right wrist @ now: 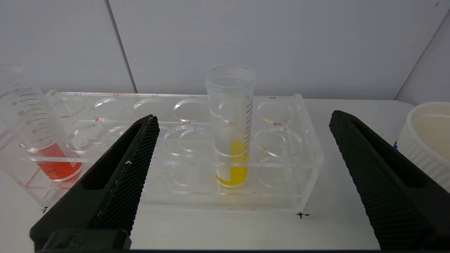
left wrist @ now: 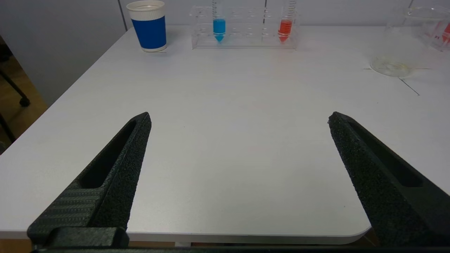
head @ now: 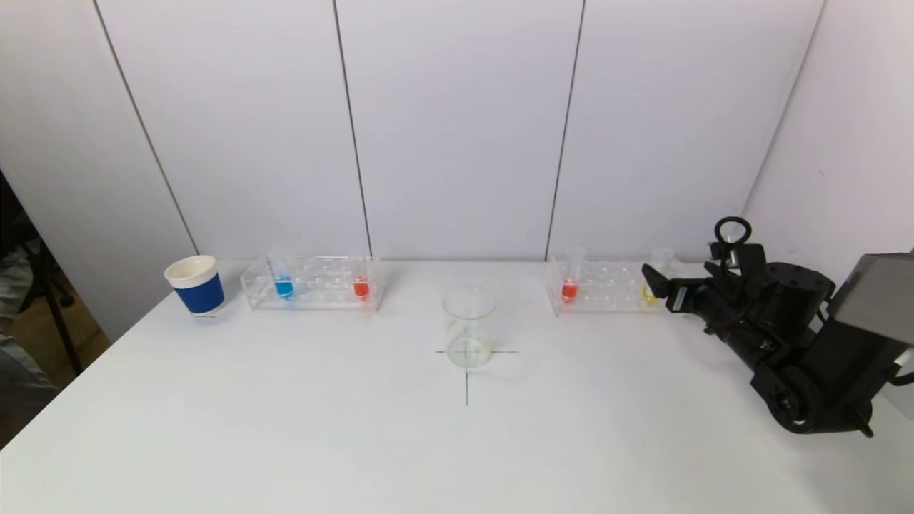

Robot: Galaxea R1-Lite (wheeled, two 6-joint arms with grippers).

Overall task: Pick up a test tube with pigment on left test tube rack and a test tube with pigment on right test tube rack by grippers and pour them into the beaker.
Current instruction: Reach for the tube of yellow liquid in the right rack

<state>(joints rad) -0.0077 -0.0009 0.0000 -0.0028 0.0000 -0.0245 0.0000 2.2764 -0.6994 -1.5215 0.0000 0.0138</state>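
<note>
The left test tube rack holds a blue-pigment tube and a red-pigment tube. On the right test tube rack stand a red tube and a yellow tube. An empty glass beaker sits at the table's centre on a drawn cross. My right gripper is open, level with the yellow tube and short of the rack's front, touching nothing. Over the table's near left edge, far from its rack, my left gripper is open and empty.
A blue-and-white paper cup stands left of the left rack. A white ribbed cup sits just beyond the right rack's outer end, close to my right gripper. White wall panels close the back, and a side wall stands near the right arm.
</note>
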